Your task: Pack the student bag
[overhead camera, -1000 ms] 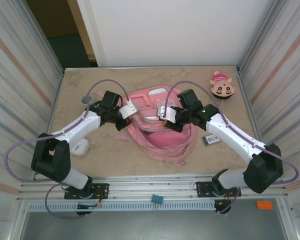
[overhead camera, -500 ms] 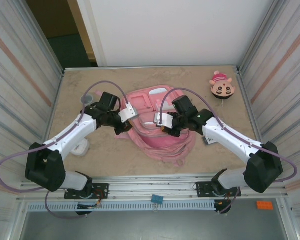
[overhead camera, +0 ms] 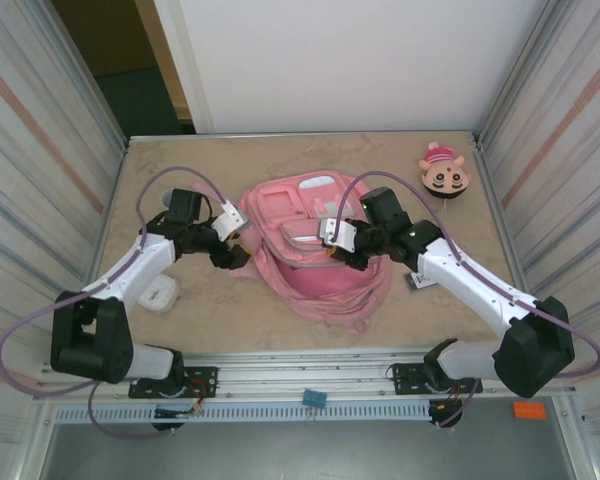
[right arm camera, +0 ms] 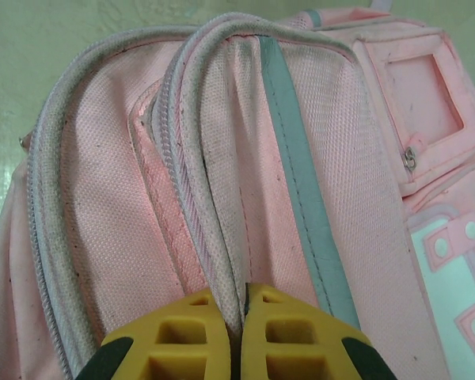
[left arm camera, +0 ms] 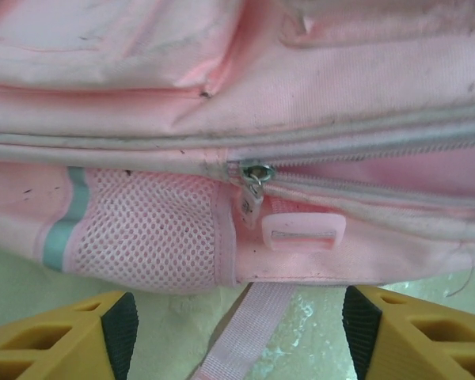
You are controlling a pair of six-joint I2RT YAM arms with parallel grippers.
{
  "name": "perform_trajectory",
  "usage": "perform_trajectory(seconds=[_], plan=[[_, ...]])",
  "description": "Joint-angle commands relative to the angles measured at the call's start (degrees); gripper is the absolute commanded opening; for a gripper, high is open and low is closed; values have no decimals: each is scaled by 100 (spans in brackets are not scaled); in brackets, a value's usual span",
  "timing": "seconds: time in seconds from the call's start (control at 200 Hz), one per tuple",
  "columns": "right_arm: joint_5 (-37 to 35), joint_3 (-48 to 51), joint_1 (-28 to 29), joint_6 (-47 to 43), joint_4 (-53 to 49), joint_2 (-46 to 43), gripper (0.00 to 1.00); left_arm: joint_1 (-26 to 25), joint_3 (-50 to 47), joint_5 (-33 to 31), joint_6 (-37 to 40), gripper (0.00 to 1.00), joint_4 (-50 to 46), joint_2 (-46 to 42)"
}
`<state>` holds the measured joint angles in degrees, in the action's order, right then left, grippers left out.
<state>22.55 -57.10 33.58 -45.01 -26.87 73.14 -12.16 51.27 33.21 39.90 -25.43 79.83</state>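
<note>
Student bag, a large pink fabric backpack (overhead camera: 315,275), lies mid-table seen from above, with my left pincer (overhead camera: 238,243) at its left edge and my right pincer (overhead camera: 338,243) on top. The round pink-and-tan plush toy (overhead camera: 444,172) sits outside it on the table (overhead camera: 230,165), so packing looks barely begun. At my left wrist the left pincer (left arm camera: 237,324) gapes empty before the metal zip pull (left arm camera: 253,186); at my right wrist the right pincer (right arm camera: 244,317) is pinched shut on the bag's zip edge.
</note>
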Motion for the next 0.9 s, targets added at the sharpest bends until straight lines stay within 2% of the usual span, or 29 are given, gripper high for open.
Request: perform_trajectory(seconds=[0.0,0.16,0.306,0.481,0.616,0.697,0.872,0.897], plan=[[360,-226,-36,139,-6,-78,0,-164,237,-12,823,70,61,371],[383,-292,-28,153,-9,28,0,-238,358,-123,274,71,849,714],[97,-250,138,78,-36,225,0,-262,592,32,103,73,855,1041],[-335,-236,392,-153,-277,609,0,-283,678,-430,179,72,820,1419],[-466,-144,438,-148,-141,672,2,-332,835,-804,612,68,530,1688],[-534,-125,441,-169,-158,716,3,-334,858,-812,590,58,624,1747],[-739,-62,517,-199,-227,846,1,-453,851,-213,1015,33,658,1747],[-770,-41,528,-181,-206,850,1,-462,845,-161,1044,27,650,1732]])
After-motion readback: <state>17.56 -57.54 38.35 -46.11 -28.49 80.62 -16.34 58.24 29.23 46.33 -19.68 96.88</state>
